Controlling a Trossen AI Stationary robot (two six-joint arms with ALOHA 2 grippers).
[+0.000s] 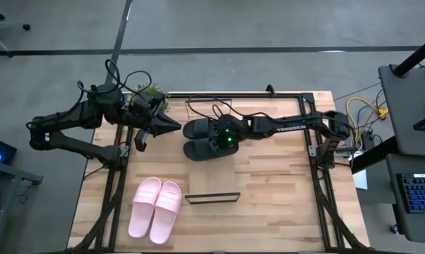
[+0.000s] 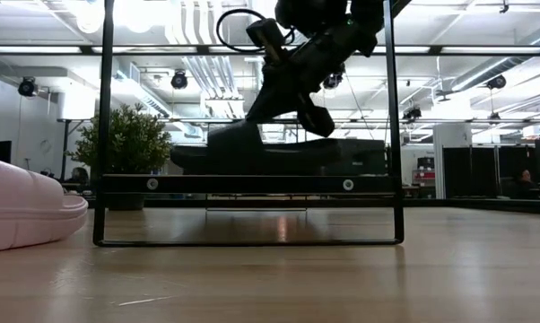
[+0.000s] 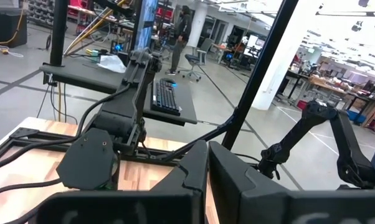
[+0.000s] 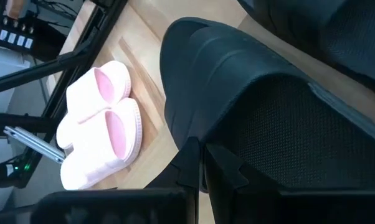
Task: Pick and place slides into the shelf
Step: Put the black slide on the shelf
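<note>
- The right pincer point(image 1: 214, 135) sits over the black slides point(image 1: 198, 140) near the middle of the tabletop point(image 1: 269, 204). In the right wrist view its fingers point(image 4: 194, 163) lie pressed together against the rim of one black slide point(image 4: 262, 106), so it looks closed, with the edge of the slide's strap clamped between them.
- The left pincer point(image 1: 171, 125) hangs just beside the black pair, on the left arm's side, its fingers point(image 3: 194, 180) closed together and empty.
- The two black slides lie side by side, touching, each with its long axis running across the tabletop from one arm's side toward the other. Their toes point toward the left arm's side.
- In the low view a black slide point(image 2: 279, 154) shows as a long dark shape lying level over the shelf.
- The shelf point(image 1: 212, 197) reaches back under the black pair, its front end seen from above as a narrow dark-framed strip. In the low view its frame point(image 2: 248, 184) rises as a tall thin rectangle between the camera and the slides.
- The pink slides point(image 1: 156, 208) lie together, touching, near the front left corner, beside the shelf's left end. Their long axes run front to back, slightly slanted.
- A small potted plant point(image 1: 150, 93) stands at the far left edge, behind the left arm.
- A keyboard point(image 1: 418, 193) rests on a side desk off the right of the tabletop.
</note>
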